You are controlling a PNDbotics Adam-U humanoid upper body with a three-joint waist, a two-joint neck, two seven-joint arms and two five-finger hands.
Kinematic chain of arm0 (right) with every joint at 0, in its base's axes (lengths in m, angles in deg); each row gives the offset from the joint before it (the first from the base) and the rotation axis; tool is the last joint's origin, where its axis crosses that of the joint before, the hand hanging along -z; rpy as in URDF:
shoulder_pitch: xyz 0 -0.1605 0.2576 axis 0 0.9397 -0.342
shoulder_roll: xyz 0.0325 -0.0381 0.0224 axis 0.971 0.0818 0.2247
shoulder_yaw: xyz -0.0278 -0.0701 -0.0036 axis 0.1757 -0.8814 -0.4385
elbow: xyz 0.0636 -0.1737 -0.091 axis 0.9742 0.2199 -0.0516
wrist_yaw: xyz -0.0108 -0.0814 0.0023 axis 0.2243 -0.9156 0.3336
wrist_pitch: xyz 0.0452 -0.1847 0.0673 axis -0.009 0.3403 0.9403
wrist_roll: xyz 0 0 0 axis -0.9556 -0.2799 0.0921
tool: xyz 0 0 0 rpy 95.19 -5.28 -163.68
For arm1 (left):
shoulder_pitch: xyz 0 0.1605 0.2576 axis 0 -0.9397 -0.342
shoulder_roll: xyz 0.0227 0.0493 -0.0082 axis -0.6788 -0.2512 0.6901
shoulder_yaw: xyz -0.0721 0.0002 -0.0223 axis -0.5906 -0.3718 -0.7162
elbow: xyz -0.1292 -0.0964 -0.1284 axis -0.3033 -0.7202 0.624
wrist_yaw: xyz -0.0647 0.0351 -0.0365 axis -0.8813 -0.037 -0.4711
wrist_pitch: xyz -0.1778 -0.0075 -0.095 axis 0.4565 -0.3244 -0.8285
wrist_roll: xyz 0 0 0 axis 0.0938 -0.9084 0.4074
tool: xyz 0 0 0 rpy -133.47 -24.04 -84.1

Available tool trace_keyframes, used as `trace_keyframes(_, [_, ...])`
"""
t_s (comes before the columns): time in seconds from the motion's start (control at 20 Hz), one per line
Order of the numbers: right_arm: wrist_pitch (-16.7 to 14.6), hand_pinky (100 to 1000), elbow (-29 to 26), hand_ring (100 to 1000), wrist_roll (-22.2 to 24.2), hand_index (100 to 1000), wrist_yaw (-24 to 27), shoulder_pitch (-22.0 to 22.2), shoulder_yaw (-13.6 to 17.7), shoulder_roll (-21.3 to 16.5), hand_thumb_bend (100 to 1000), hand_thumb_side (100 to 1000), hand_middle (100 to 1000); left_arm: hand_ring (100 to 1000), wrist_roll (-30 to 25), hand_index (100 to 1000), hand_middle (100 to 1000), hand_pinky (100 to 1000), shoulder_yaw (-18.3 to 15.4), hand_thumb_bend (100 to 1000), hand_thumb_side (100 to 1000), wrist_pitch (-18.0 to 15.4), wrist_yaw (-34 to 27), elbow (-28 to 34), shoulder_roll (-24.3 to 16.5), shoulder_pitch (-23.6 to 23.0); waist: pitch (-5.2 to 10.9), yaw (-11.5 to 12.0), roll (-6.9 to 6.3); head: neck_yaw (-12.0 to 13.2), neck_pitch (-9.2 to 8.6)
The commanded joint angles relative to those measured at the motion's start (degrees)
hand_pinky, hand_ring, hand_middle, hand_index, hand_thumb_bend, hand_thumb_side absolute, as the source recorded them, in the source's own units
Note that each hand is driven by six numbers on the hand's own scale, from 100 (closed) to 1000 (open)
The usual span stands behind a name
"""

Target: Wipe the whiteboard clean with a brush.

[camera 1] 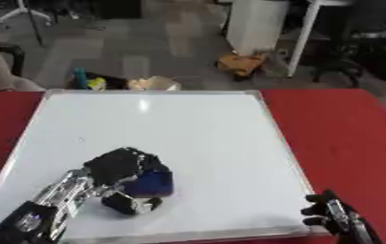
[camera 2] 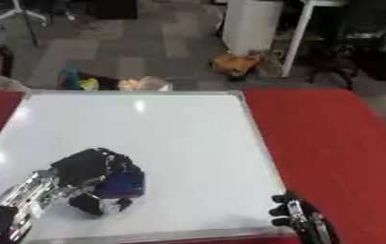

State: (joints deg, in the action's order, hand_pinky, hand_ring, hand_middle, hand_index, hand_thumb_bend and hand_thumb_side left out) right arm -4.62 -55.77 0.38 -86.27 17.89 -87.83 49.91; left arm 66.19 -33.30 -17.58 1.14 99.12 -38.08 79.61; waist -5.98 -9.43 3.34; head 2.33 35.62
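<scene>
Whiteboard [camera 1: 187,138] is seen lying flat on a red worktop [camera 1: 346,128], its silver frame running close to the worktop's far edge and its near edge close to the bottom of the view. Its white surface is shown almost bare, with bright glare spots near the far edge and one faint small mark on the left part. The red worktop is left uncovered to the right of the board and in a narrow strip at its left.

The left hand [camera 1: 116,167] is brought in from the lower left corner, black with a silver forearm behind it, and is laid on the near left part of the board. Its fingers are curled over a blue brush [camera 1: 152,183], which is pressed against the white surface; the thumb is seen below the brush, closing on it from the near side.

The right hand [camera 1: 333,217] is shown at the lower right, just beside the board's near right corner, over the red worktop. Its silver back and dark fingers pointing left are seen, and they look relaxed and hold nothing.
</scene>
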Motion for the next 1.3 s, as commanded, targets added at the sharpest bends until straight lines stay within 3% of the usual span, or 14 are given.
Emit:
trace_keyframes(0.05, [-0.05,599,-0.78,633,0.11,679,0.30,-0.36,0.07,-0.25,100,883,475,644,0.15,870,699,606,-0.34,305,715,0.17,0.12,0.71,-0.38,1.00,0.50,-0.09,-0.15,-0.28,-0.54])
trace_keyframes(0.5, [-0.05,600,-0.77,633,0.13,679,0.28,-0.36,0.07,-0.23,100,884,475,619,-1.09,876,689,596,-0.22,275,691,0.31,0.58,0.21,-0.25,0.79,0.45,-0.09,-0.11,-0.62,-0.57])
trace_keyframes(0.75, [-0.04,600,-0.84,633,0.16,679,0.28,-0.32,0.09,-0.26,100,883,475,612,-1.51,877,685,589,-0.26,213,610,0.39,0.41,0.24,-0.23,0.77,0.50,-0.03,-0.05,-0.65,-0.59])
trace_keyframes(1.3, [-0.01,600,-0.83,633,0.19,679,0.30,-0.31,0.09,-0.27,100,883,476,597,-1.76,874,670,583,-0.35,128,553,0.80,-0.63,0.83,-0.37,0.81,0.53,0.05,-0.05,-0.72,-0.60])
